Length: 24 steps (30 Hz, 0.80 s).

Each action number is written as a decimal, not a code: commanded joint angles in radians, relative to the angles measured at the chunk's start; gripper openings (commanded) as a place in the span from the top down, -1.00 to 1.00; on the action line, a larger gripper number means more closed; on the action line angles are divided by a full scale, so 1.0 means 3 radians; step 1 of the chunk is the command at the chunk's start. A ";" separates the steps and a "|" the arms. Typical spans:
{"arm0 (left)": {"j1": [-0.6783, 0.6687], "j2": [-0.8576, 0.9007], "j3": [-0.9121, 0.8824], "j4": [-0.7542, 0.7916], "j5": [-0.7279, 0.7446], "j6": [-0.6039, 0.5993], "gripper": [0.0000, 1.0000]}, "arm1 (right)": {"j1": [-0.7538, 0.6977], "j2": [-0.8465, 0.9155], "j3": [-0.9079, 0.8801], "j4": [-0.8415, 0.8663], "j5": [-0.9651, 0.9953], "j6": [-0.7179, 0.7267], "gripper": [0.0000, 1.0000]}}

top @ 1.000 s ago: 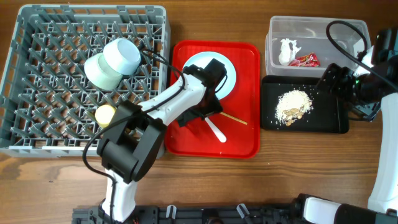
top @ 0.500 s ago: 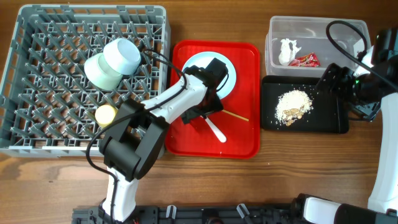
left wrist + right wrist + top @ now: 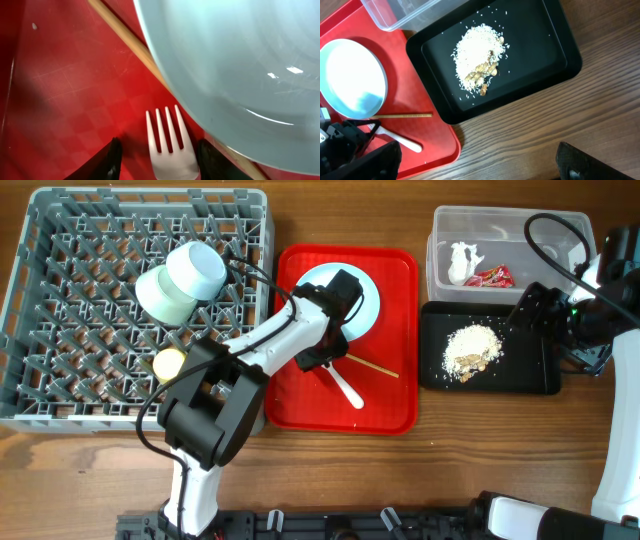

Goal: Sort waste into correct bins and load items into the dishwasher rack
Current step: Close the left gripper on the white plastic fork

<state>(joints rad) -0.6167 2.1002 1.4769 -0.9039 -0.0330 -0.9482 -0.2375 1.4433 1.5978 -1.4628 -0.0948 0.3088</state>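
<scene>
Fork: white plastic, flat on the red tray; its tines lie between the fingertips of the left gripper.
Left claw: jaws spread, one tip on either side of the fork head, nothing held; whether they touch it cannot be told.
Axis: tines point away from the wrist; in the overhead view the handle slants toward the tray's near right corner. The jaws straddle it crosswise, so closing would likely pinch the head.
Neighbours: stick runs diagonally just beyond the tines and passes behind the rim of the plate; both are near enough to be nudged.
Nearer arm: left; right gripper hangs agape near the black tray, well apart from the fork.
Count, red tray: one fork, one stick, one plate.
Count, rack: green bowl, blue bowl, yellow cup.
Count, waste: one tissue and one wrapper in the clear tub; one pile of crumbs on the black tray.
</scene>
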 commanded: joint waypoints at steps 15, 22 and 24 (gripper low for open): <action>-0.0029 0.0139 -0.0024 0.0047 0.0233 -0.0009 0.09 | -0.0005 -0.0043 0.0015 -0.0017 0.0056 -0.0058 -1.00; -0.0104 0.0139 -0.0024 0.0076 0.0220 -0.0010 0.25 | -0.0005 -0.0043 0.0015 -0.0017 0.0057 -0.0060 -1.00; -0.0104 0.0139 -0.0024 0.0074 0.0220 -0.0009 0.30 | -0.0005 -0.0043 0.0015 -0.0017 0.0056 -0.0061 -1.00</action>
<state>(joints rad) -0.6285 2.1002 1.4769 -0.8989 -0.0105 -0.9478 -0.2375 1.4433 1.5978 -1.4628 -0.0948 0.3088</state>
